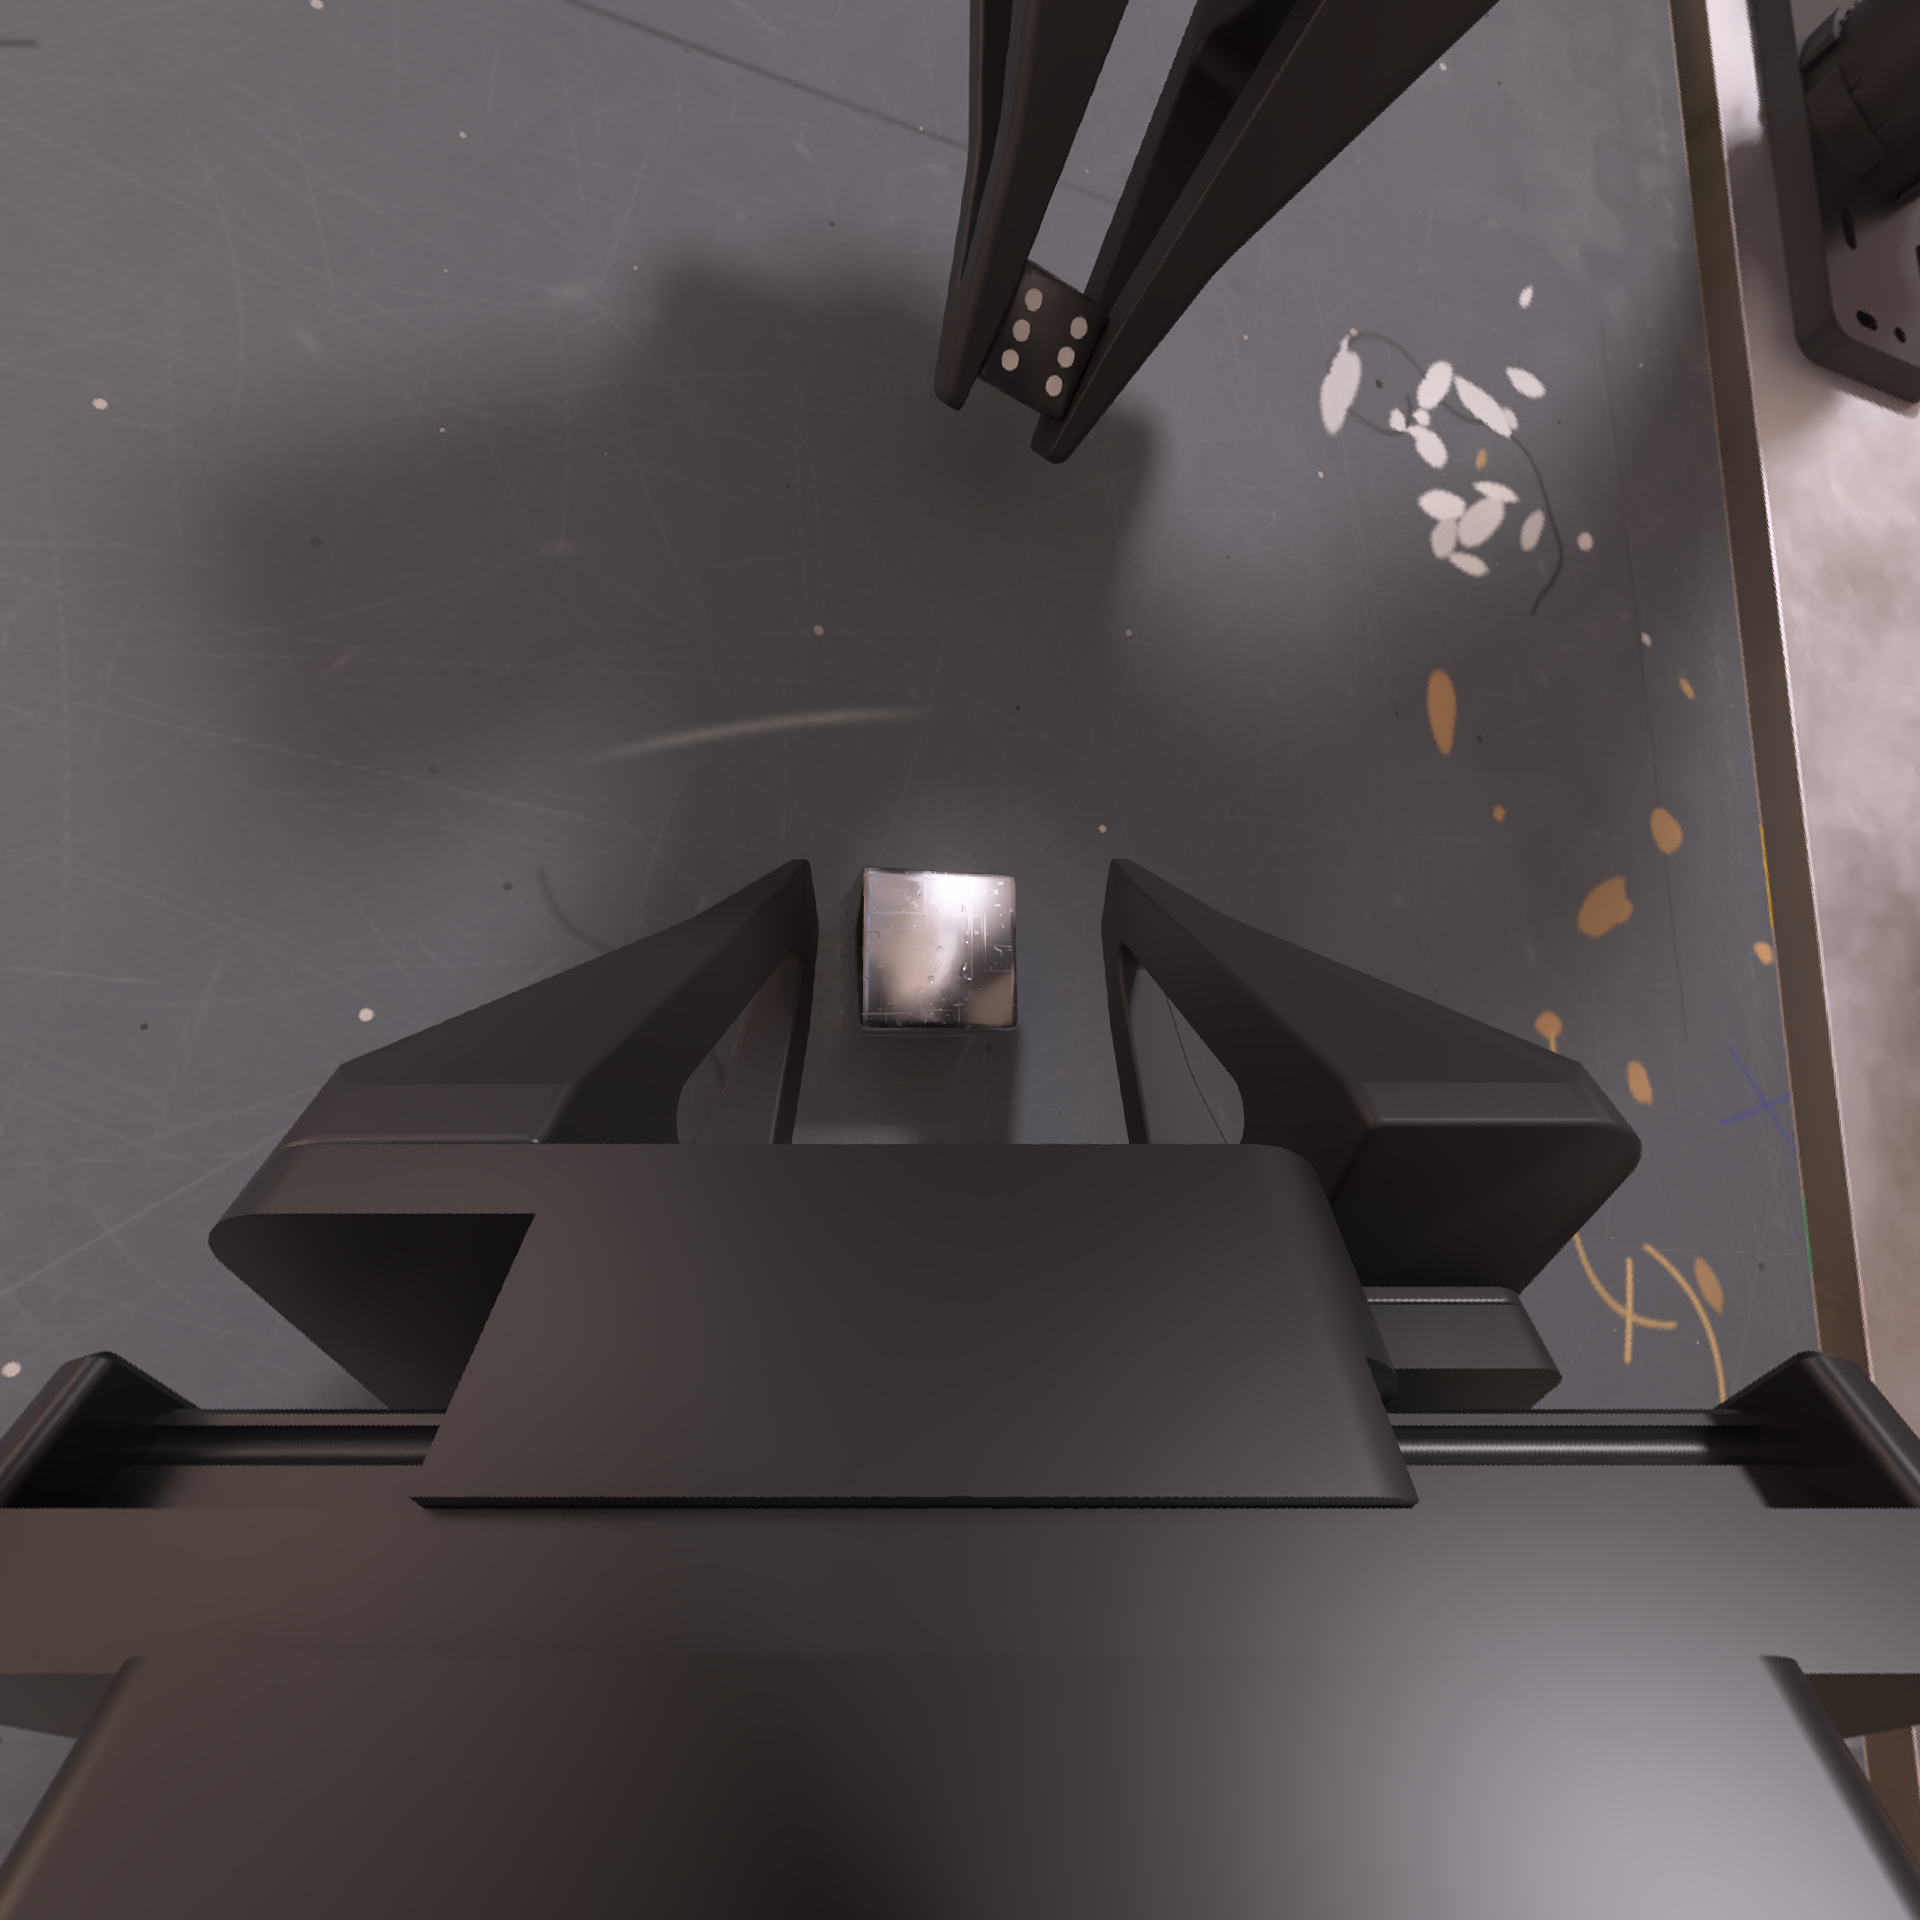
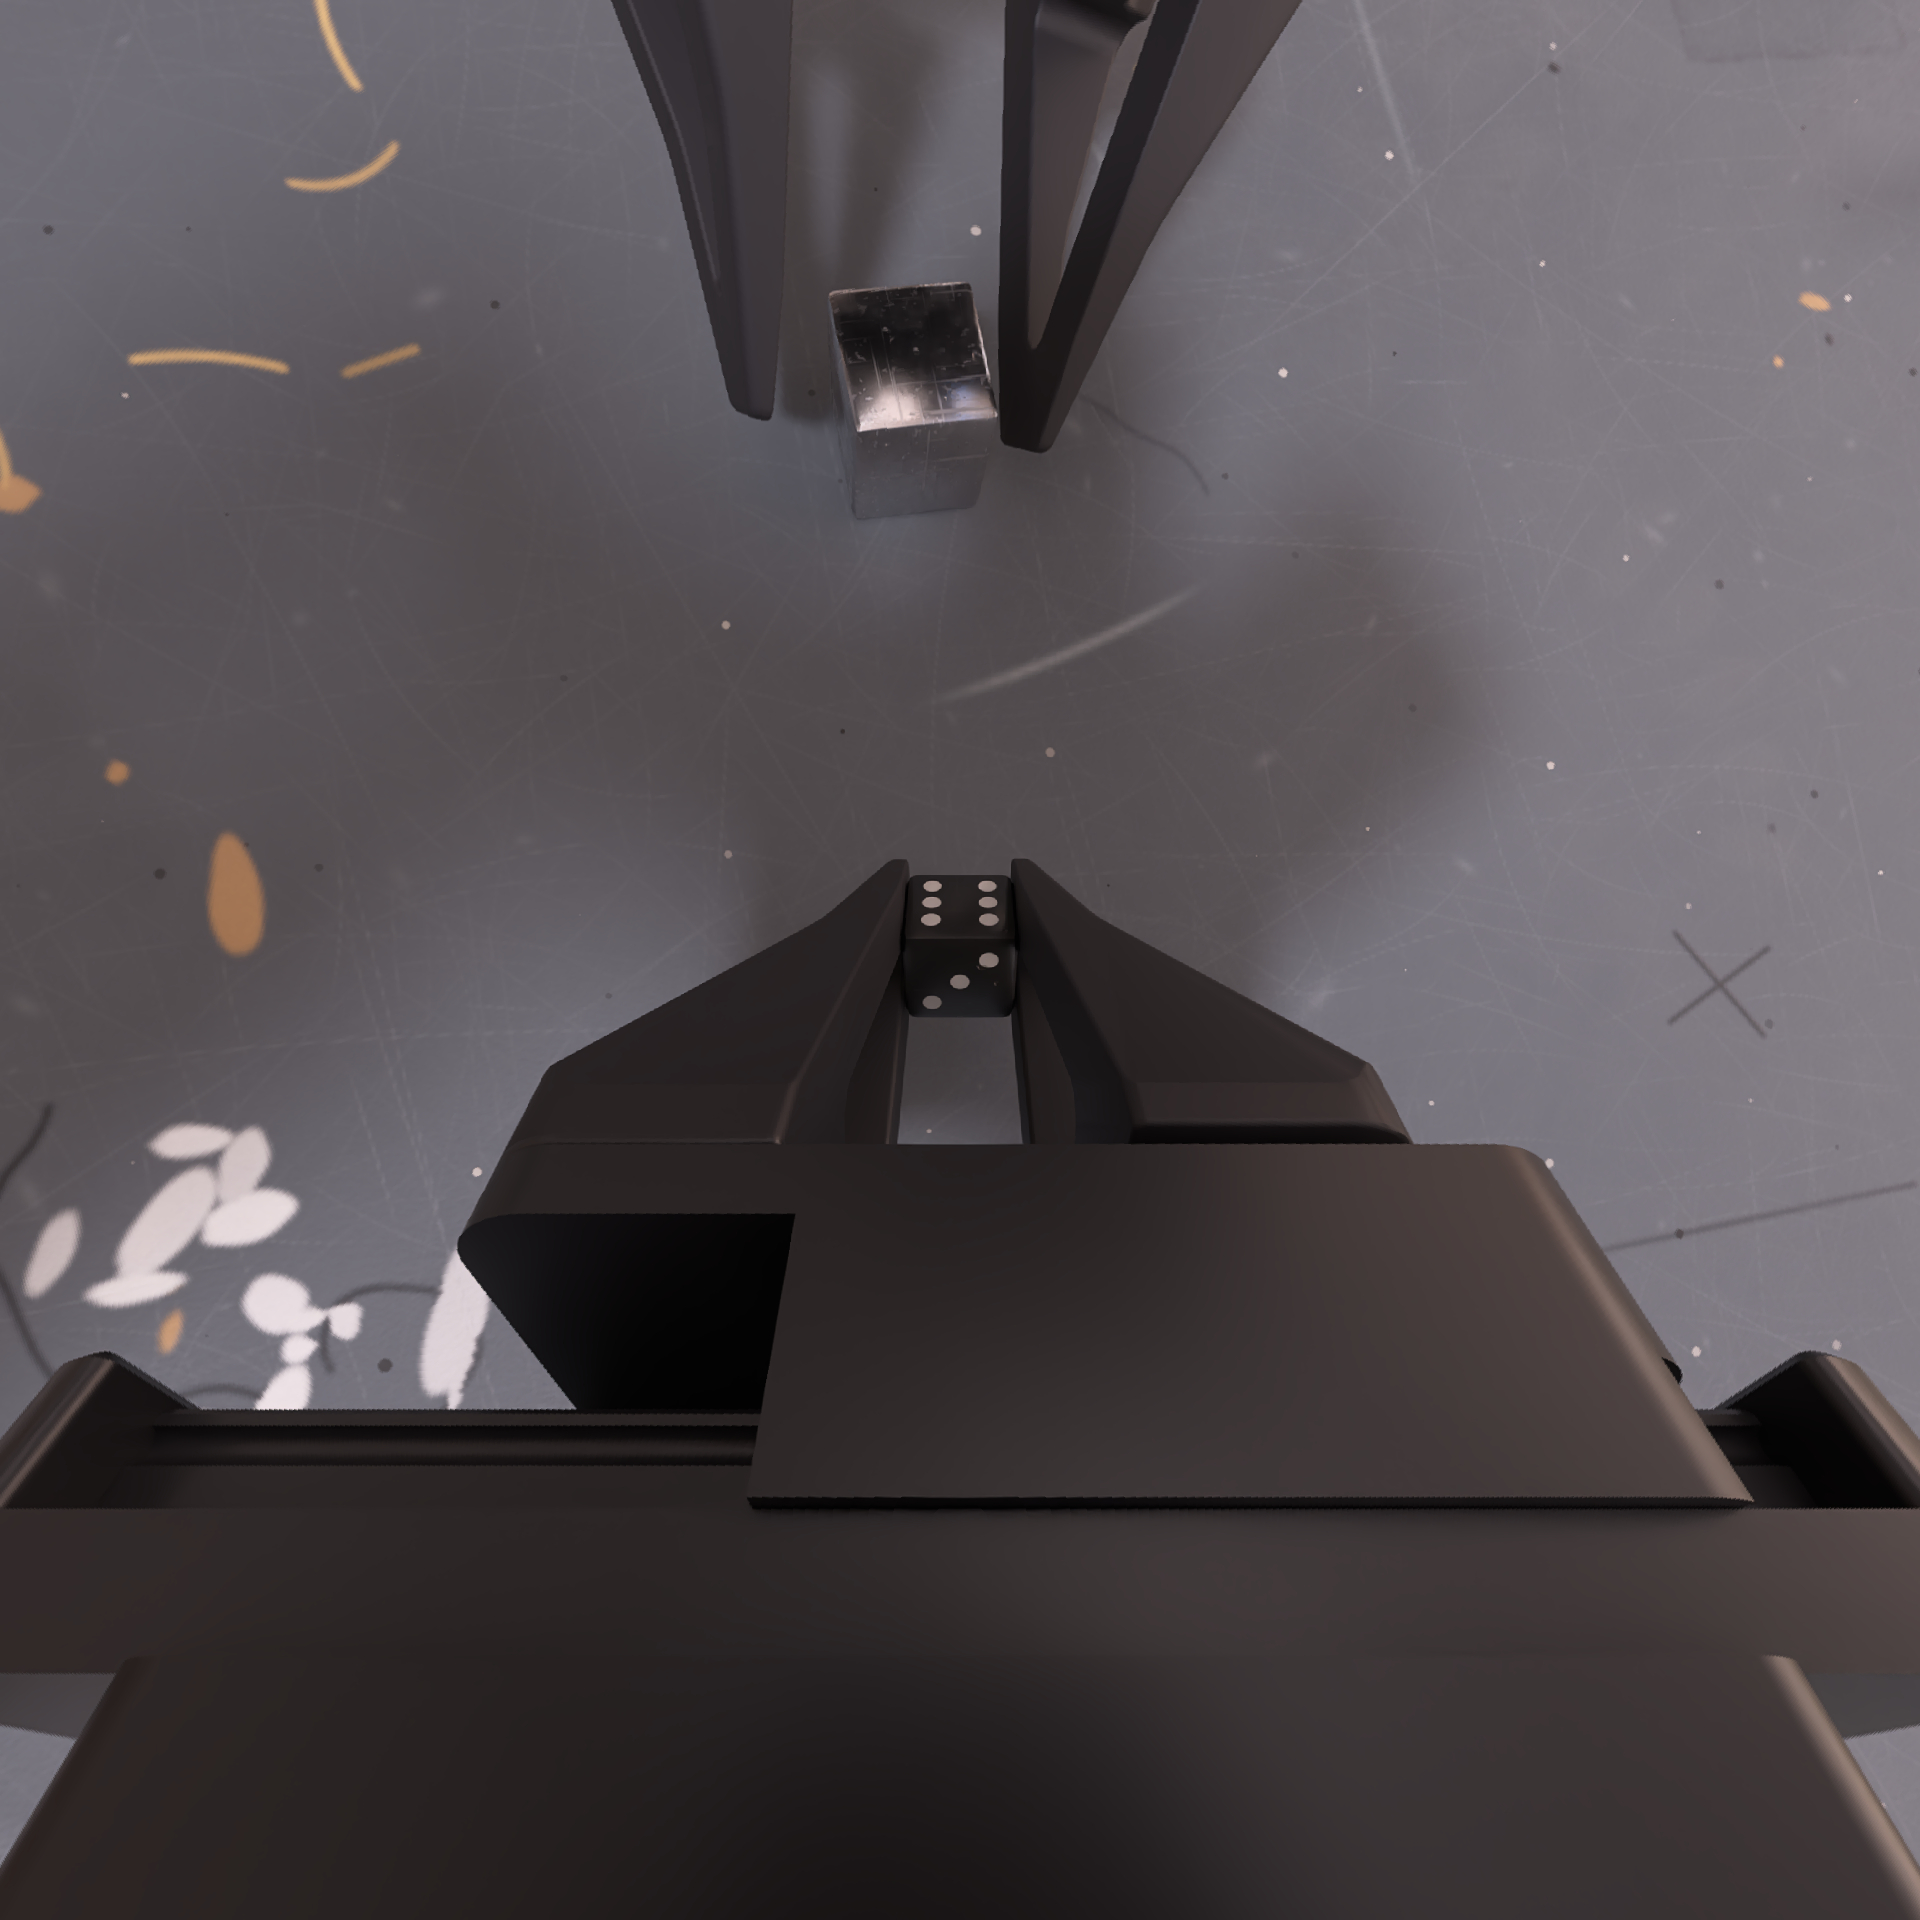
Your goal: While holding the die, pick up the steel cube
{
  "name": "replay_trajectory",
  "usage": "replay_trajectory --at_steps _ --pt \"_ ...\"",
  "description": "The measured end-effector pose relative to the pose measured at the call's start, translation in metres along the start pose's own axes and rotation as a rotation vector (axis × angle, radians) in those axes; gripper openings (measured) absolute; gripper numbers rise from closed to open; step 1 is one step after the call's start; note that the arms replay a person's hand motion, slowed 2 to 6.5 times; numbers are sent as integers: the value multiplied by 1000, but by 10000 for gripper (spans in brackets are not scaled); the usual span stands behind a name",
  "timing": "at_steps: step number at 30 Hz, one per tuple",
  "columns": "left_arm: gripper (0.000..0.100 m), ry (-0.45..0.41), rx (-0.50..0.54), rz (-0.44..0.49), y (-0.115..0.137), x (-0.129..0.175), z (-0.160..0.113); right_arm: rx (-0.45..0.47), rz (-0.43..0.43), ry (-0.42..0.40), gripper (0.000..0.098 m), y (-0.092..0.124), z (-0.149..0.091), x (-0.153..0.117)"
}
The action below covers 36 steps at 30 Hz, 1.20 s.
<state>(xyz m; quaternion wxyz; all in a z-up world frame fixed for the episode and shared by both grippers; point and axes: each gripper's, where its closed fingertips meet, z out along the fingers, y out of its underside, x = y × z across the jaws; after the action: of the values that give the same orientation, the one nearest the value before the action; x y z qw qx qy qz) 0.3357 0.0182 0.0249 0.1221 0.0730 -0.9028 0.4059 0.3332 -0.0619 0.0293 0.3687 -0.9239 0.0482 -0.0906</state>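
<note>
Left wrist view: the left gripper (image 1: 958, 883) stands spread wide, its two dark fingers flanking the steel cube (image 1: 938, 948), which rests on the grey table (image 1: 416, 623). A narrow gap shows between the cube and the finger on the picture's left, a wider one on the other side; neither finger touches it. Beyond the steel cube, toward the top of the frame, the right gripper (image 1: 1023, 410) is clenched on the black die (image 1: 1042, 343), white pips facing the camera. White paint flecks (image 1: 1465, 457) and orange flecks (image 1: 1605, 904) mark the table on the side of the cube toward its pale edge (image 1: 1756, 623).

Right wrist view: the right gripper (image 2: 958, 883) pinches the die (image 2: 958, 948) at its fingertips, clear above the table (image 2: 1455, 520). Beyond the die, the steel cube (image 2: 914, 395) sits between the parted fingers of the left gripper (image 2: 894, 426).
</note>
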Motion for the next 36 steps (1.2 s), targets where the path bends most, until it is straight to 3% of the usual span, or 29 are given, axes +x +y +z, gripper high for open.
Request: replay_trajectory --at_steps 30,36 --pt "472 -24 -22 32 2 0 2 10 10 1 160 0 -4 -4" --pt "357 -39 -25 38 3 -2 2 12 12 2 160 -1 -4 -4"
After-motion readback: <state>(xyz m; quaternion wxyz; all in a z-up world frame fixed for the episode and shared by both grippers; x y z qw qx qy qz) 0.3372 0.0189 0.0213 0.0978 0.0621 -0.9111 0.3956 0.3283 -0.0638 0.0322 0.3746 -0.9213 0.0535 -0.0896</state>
